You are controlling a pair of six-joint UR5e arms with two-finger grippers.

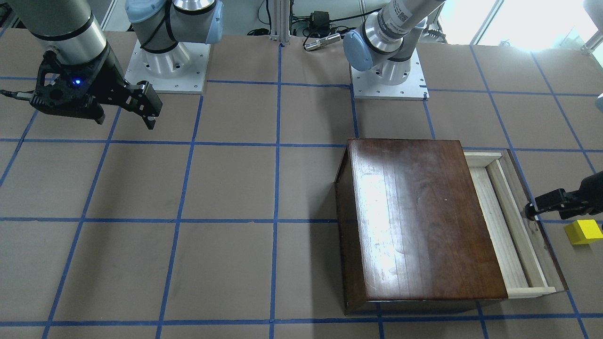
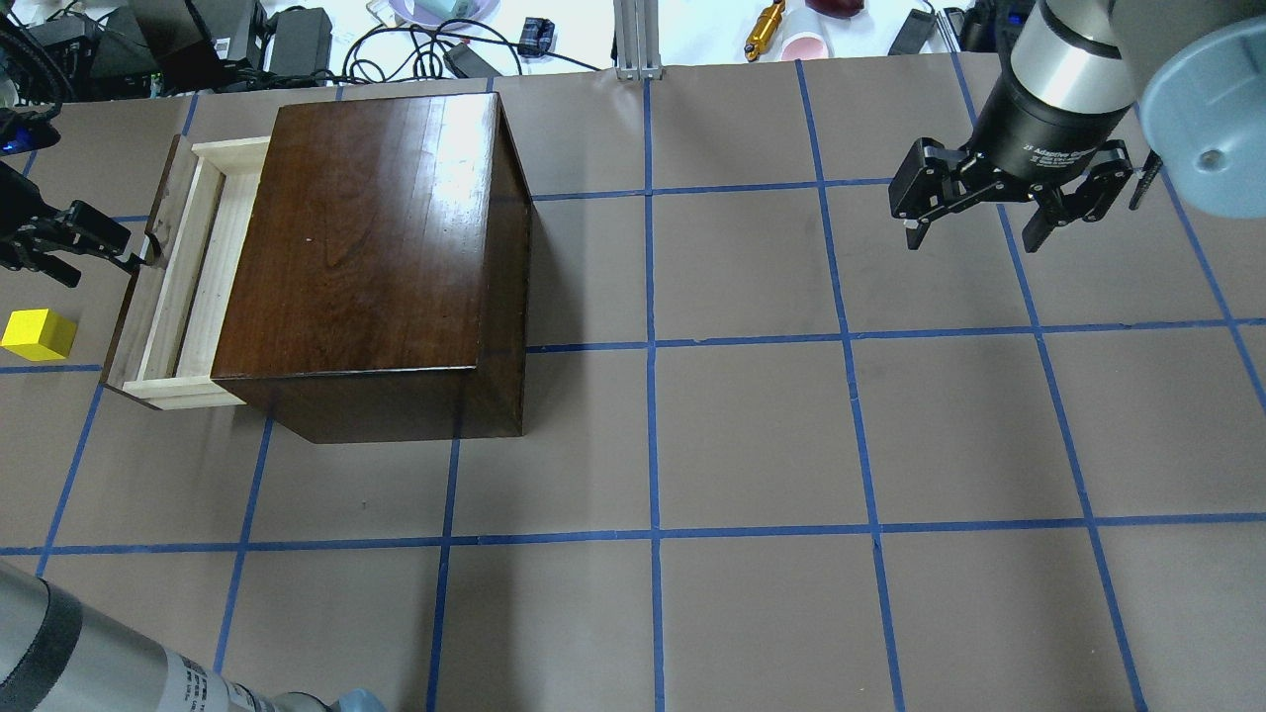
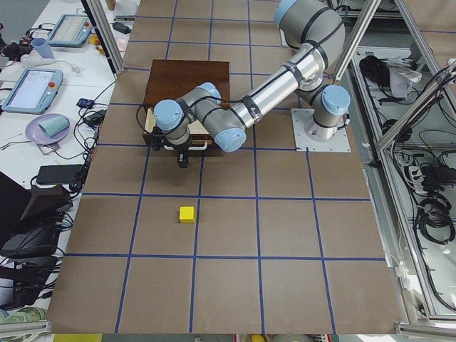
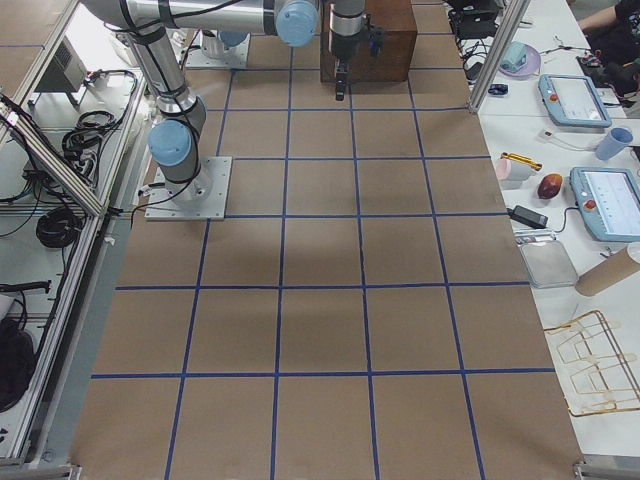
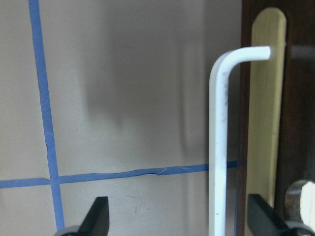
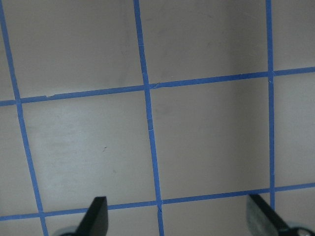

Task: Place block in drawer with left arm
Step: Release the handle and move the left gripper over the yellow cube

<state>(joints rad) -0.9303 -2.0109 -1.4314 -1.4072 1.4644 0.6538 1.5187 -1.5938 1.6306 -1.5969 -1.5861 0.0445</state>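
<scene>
Hanging low well in from the left edge of the table (image 2: 752,445), my left gripper (image 5: 179,221) has its jaws spread wide. The white handle (image 5: 216,147) on the drawer's dark front panel stands between my two fingertips. One fingertip (image 5: 98,219) is over the bare table and the other is in front of the pale strip on the panel. I cannot tell whether either pad touches the handle.

The drawer (image 2: 188,297) stands partly out of the cabinet (image 2: 376,227), with its mouth toward the table's left edge, so a strip of its pale wooden floor shows. The cabinet itself sits in the far left part of the table, its back close to the far edge and its glossy top catching the light.

The block (image 2: 38,334) is not in the drawer. It sits flat on the table well in from the left edge, near the drawer's front panel but apart from it, and a little farther from my left arm's base than my left gripper is. Nothing is touching it.

My right gripper (image 2: 974,235) hovers above the right half of the table, well apart from the cabinet and the block. Its jaws are also wide apart with nothing between them, and its wrist camera sees only brown table and blue tape lines (image 6: 147,123).
</scene>
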